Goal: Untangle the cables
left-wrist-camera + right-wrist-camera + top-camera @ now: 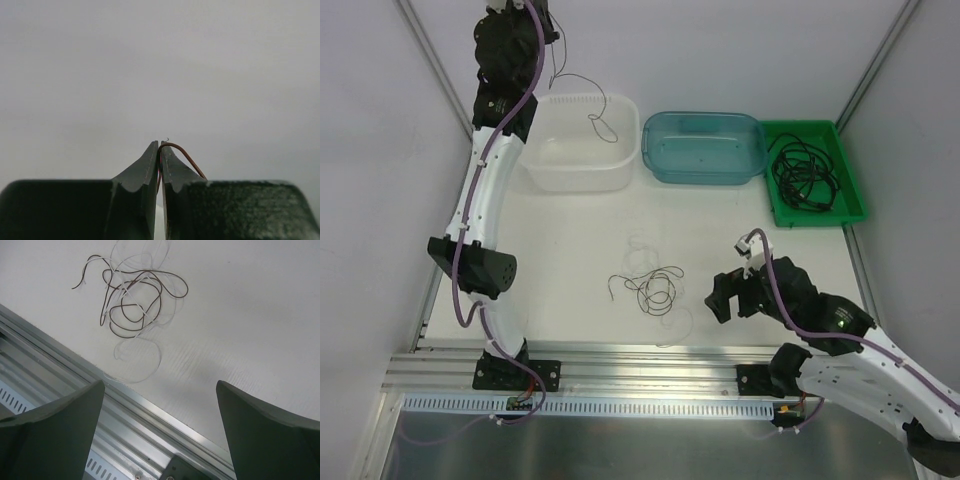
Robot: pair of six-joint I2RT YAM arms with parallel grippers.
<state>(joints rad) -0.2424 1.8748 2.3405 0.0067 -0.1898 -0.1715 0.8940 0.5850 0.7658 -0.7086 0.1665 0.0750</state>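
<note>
Only the left wrist view shows the left hand (pixel 160 145) pinched shut on a thin brown wire (pixel 186 153). From above, that wire trails over the clear bin (pixel 578 165) at upper left. The right hand (pixel 160 384) gapes wide and empty, lower in its frame than the tangle of cables (pixel 132 302) on the table (pixel 240 315).

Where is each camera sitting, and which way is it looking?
Top: above, behind the arms, looking down at table, bins, tangle; both arms show.
Left wrist: on the left gripper, facing a blank grey surface; its shut fingers pinch a brown wire.
Right wrist: on the right gripper, looking down at the tangle and rail; its open fingers show.
Top and right wrist share the tangle.
</note>
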